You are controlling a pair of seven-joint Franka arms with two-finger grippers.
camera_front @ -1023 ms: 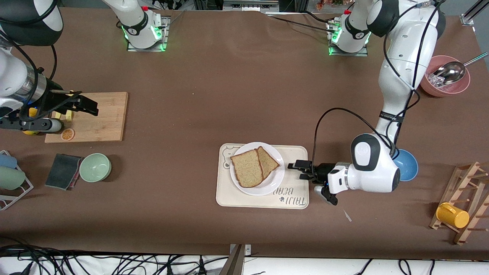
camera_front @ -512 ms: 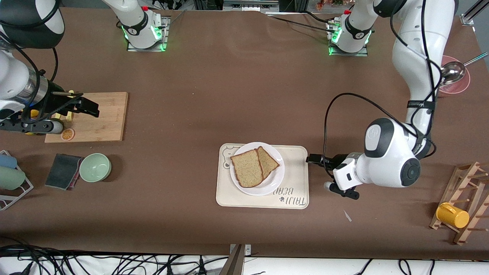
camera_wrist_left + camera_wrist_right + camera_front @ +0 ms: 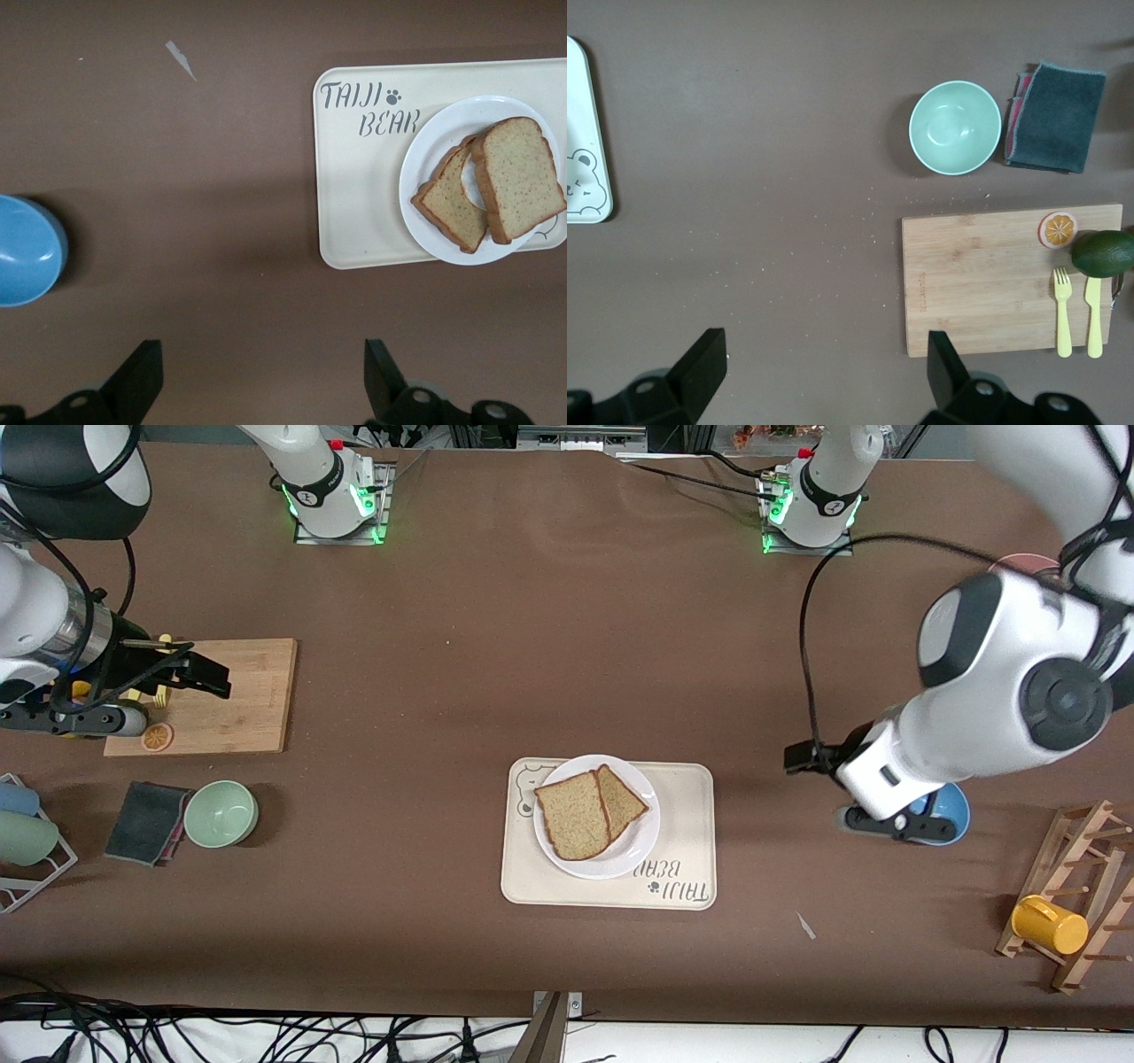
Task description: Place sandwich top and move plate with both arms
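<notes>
Wholemeal sandwich top (image 3: 573, 815) already on plate (image 3: 640, 841); left gripper (image 3: 802, 757) and right gripper (image 3: 199, 675), jaws apart, must next grasp the plate's rim.

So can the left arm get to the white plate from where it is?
Probably yes. The left gripper hangs open over bare table beside the tray, and nothing stands between it and the plate.

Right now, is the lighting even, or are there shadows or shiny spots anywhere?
Front view: soft, even light; green bowl casts a faint shadow toward the tray. Left wrist view: blue bowl shows small white highlights; a dim shadow band crosses the table beside it. Right wrist view: the green bowl's inside shows mild glare.
</notes>
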